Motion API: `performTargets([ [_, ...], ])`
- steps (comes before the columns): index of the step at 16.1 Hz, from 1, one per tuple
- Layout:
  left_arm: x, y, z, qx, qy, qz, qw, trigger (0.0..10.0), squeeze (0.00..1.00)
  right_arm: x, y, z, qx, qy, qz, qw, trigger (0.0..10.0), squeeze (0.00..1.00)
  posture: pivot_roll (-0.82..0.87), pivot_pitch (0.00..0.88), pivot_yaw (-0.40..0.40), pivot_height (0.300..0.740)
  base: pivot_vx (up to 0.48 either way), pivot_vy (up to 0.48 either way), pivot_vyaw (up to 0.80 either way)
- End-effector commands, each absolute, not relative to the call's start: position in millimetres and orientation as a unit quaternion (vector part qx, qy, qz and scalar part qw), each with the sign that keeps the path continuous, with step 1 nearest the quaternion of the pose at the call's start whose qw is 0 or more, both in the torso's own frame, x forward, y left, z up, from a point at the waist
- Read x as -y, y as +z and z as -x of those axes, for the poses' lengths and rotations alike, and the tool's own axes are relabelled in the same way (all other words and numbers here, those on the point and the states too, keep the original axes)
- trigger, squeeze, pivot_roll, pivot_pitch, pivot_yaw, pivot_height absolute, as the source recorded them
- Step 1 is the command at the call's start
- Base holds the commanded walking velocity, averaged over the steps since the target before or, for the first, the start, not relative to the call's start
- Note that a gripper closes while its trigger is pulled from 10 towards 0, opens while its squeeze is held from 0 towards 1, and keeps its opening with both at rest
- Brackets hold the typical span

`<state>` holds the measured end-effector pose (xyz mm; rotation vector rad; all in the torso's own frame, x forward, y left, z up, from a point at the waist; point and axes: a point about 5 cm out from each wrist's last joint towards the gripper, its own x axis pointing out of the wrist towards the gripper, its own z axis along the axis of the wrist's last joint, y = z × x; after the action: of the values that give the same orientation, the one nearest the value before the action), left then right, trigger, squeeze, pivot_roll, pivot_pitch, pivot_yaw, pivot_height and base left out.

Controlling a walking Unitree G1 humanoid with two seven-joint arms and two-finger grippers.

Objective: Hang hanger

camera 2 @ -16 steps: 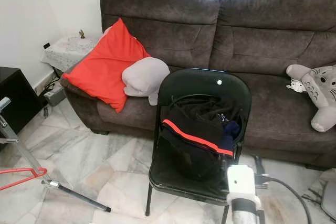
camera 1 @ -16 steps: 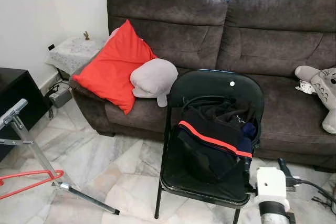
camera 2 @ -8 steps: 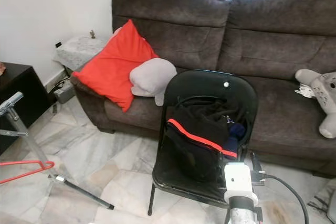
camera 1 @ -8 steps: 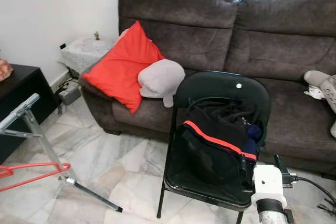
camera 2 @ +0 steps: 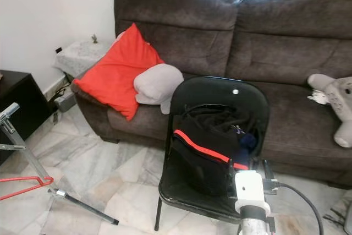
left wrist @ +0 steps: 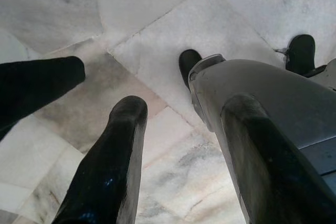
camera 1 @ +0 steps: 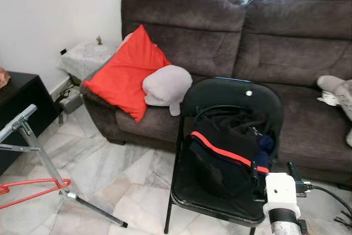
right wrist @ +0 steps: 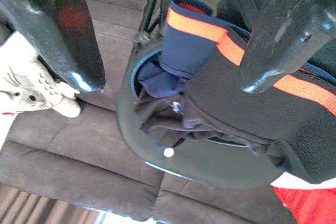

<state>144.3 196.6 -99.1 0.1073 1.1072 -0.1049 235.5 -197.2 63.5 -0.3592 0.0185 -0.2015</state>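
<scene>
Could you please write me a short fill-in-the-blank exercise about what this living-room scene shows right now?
1. The dark clothes with an orange stripe are piled on the seat of a black folding ____.
2. The cushion leaning on the sofa beside the grey pillow is ____ in colour.
3. The red hanger is above the marble ____, beside the metal rack.
4. The right gripper has its fingers ____ and points at the clothes.

Missing words: chair; red; floor; open

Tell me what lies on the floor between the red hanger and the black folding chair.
In the left eye view, between the red hanger and the black folding chair lies a slanted metal leg of the rack; the rest is bare marble floor.
</scene>
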Motion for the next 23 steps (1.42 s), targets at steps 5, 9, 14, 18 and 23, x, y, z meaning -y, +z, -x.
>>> performTargets([
  [5,-172.6,-99.8,-151.3,-0.523,-0.061,-0.048,0.849,10.0,0.0,191.1,70.5,-236.4,0.011,-0.075,0.198,0.977,10.0,0.0,-0.02,0.02,0.025,0.74,0.102,0.0,0.0],
  [9,-172.2,-96.6,-159.8,-0.515,-0.064,-0.049,0.853,10.0,0.0,179.3,78.1,-232.8,0.036,-0.038,0.231,0.972,10.0,0.0,-0.03,0.025,0.026,0.74,0.0,0.0,0.0],
  [14,-175.5,-96.5,-159.0,-0.517,-0.067,-0.049,0.852,10.0,0.0,197.8,69.5,-246.0,-0.043,-0.075,0.299,0.95,10.0,0.0,-0.03,0.025,0.027,0.74,0.0,0.0,0.0],
  [18,-158.9,-98.1,-158.2,-0.517,-0.076,-0.044,0.851,10.0,0.0,194.4,66.3,-260.8,-0.062,-0.02,0.383,0.922,10.0,0.0,-0.02,0.021,0.026,0.74,0.0,0.0,0.0],
  [23,-162.0,-103.6,-141.7,-0.524,-0.079,-0.04,0.847,10.0,0.0,189.0,57.7,-253.7,-0.08,0.0,0.419,0.905,10.0,0.0,-0.02,0.021,0.025,0.74,0.0,0.0,0.0],
])
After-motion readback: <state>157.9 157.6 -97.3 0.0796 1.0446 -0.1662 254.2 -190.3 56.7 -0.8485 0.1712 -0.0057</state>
